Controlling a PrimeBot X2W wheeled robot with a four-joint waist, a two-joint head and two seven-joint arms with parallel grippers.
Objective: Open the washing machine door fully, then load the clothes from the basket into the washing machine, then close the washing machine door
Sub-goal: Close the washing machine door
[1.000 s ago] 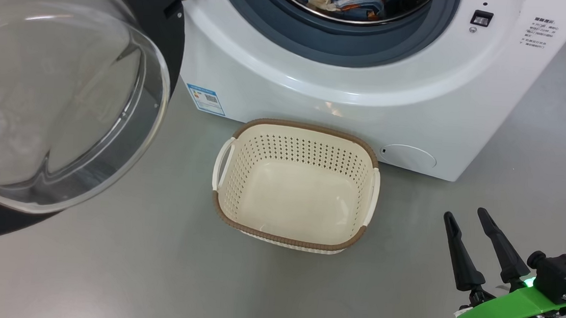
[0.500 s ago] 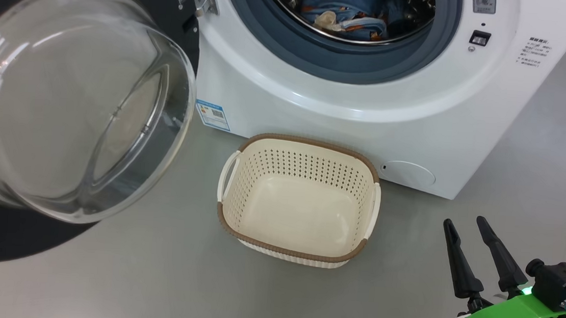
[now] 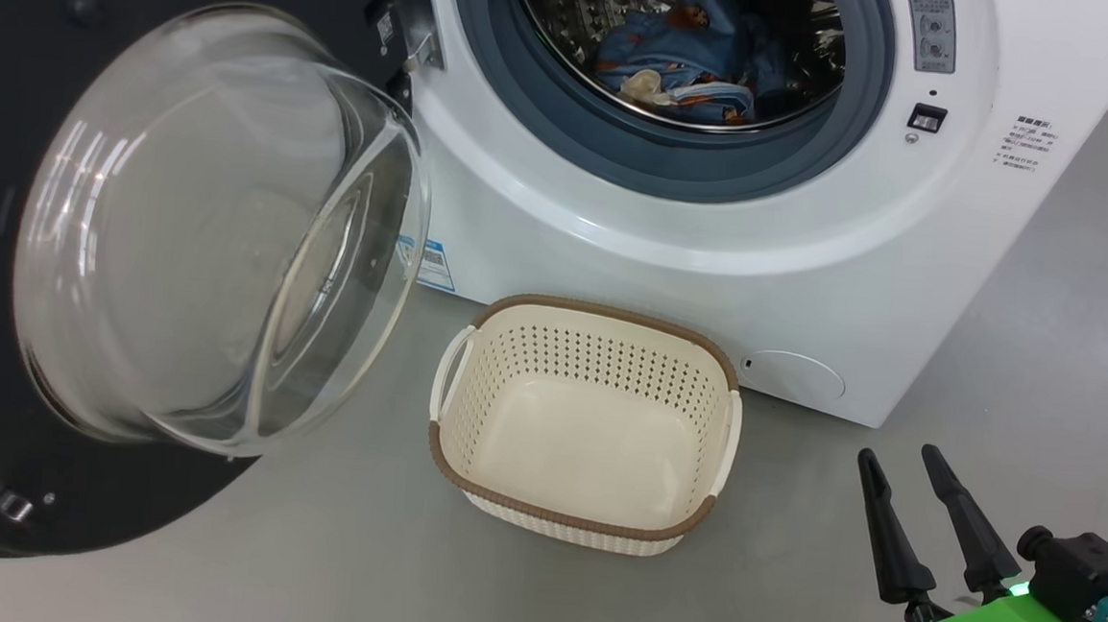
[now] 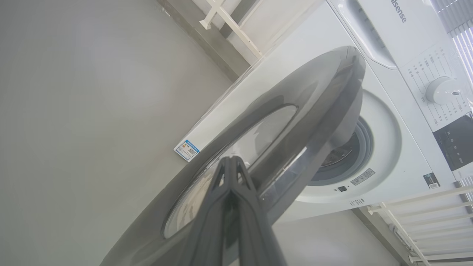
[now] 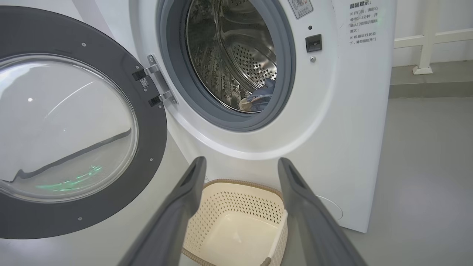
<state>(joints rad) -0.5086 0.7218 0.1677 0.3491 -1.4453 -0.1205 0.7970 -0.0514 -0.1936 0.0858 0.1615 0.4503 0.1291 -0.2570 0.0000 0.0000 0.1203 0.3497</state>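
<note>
You see the washing machine door hinged open leftward, glass bulging toward you, left pincer pressed together holding nothing, right pincer spread wide, empty.

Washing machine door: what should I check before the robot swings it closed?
1. The basket is empty: ok.
2. The clothes lie in the drum, nothing over the gasket: ok.
3. The right gripper is open, empty, away from the opening: ok.
4. The left gripper is shut, at the outer face of the door: ok; contact, cannot tell.
5. The door clears the basket on its swing: cannot tell.
</note>
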